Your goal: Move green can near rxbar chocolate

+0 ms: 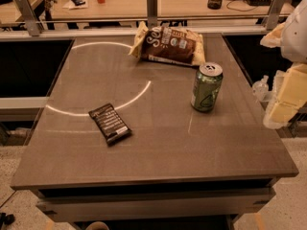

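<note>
Table: the can stood not far from the right edge, so a sideways knock could have sent it over.
Chip bag: lay at the far edge, just behind the can. It probably crowded a reach from behind but not the path across.
Gripper: hung off the right edge, apart from the can. Jaws wide apart.
Green can: upright on the right half, well apart from the bar. An off-centre grasp would likely tip it.
Rxbar chocolate: flat, left of centre. It could skid if bumped.
</note>
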`<state>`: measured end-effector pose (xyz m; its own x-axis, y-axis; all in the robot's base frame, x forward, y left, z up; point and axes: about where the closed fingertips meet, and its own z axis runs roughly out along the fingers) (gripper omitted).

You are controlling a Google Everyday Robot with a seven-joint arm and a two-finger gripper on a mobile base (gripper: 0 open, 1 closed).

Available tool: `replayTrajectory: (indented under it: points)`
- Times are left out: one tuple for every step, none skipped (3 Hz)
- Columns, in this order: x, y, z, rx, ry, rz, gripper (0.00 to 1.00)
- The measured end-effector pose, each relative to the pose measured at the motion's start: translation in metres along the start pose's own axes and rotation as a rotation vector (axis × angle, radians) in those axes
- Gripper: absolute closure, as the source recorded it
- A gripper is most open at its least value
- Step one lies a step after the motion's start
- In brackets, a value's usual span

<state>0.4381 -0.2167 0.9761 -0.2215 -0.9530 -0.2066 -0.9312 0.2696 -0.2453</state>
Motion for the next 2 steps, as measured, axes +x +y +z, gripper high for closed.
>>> replayTrajectory:
  points:
    - [0.0, 0.0, 0.0, 0.0, 0.0, 0.0, 0.0]
    - [0.0069, -0.0026, 0.0047, -0.036, -0.07, 0.051, 0.0]
